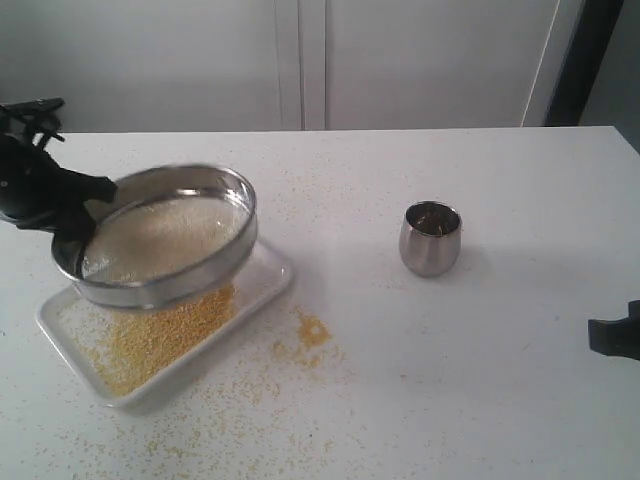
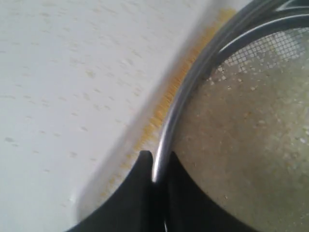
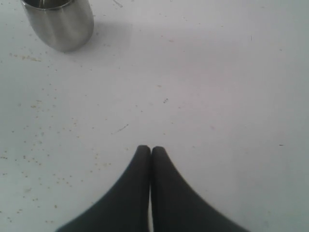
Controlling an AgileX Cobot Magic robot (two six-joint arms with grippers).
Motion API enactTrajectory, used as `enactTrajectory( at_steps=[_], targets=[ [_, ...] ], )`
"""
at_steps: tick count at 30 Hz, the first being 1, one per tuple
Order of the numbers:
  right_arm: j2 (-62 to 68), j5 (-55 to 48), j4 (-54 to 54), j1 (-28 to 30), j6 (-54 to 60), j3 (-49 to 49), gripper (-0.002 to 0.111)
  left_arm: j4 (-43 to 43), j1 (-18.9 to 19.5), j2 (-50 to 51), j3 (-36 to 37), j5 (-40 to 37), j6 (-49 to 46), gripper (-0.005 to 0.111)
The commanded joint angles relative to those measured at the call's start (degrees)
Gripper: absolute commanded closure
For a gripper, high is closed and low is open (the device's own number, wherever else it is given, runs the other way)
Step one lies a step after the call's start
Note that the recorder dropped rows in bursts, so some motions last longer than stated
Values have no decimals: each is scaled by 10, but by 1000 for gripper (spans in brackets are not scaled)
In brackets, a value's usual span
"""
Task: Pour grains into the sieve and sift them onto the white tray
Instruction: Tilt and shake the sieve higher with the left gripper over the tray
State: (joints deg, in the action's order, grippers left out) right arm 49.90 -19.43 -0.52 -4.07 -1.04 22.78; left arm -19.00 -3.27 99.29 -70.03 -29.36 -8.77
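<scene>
Right tool [image 3: 150,149] is clenched tight with nothing in it, both fingers pressed together over bare table [image 1: 480,380]. In the exterior shot you only catch a black bit of it at the right edge, lower half of the frame [image 1: 615,337].

Lower left of that same frame is where the mess is: loose grains [image 1: 150,335] are scattered across the table in front, with a small yellow clump just right of the white tray [image 1: 60,320]. The tray itself sits at an angle in the lower left and has a decent golden pile spread over it.

Right above the tray hangs the sieve [image 1: 190,280], clearly tilted, with a pale beige layer lying on its mesh. Can't tell if its low edge touches the tray or not. Its upper rim looks a bit blurry.

Left tool [image 2: 154,155] is grasping the sieve by its rim at the left side, one finger inside the ring and one outside, so the steel edge runs right between them.

Further back, middle right, a little steel cup [image 1: 431,238] stands upright on the table, well apart from the tray. Behind everything is a plain pale wall [image 1: 420,60].
</scene>
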Motion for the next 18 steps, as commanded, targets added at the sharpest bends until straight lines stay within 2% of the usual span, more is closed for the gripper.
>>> enactTrajectory(
  at_steps=[1,3,4,5,7,8,9,13,14,18],
  targets=[
    [-1,2,1,1,-2,-2,108,6,-32,-6,-4,-38,-249,107],
    [-1,2,1,1,-2,-2,108,14,-18,-6,-4,1,-68,107],
    [-1,2,1,1,-2,-2,108,-2,-3,-6,-1,17,70,107],
    [-1,2,1,1,-2,-2,108,-8,-3,-6,2,22,65,107],
    [-1,2,1,1,-2,-2,108,-2,-36,-6,3,-4,-160,107],
    [-1,2,1,1,-2,-2,108,23,-48,-6,3,-43,-273,107],
    [-1,2,1,1,-2,-2,108,32,-48,-6,3,-49,-256,107],
    [-1,2,1,1,-2,-2,108,0,-23,-6,3,-21,16,107],
    [-1,2,1,1,-2,-2,108,-11,-22,-6,3,-15,16,107],
    [-1,2,1,1,-2,-2,108,-11,-28,-12,3,-16,-81,107]
  ],
)
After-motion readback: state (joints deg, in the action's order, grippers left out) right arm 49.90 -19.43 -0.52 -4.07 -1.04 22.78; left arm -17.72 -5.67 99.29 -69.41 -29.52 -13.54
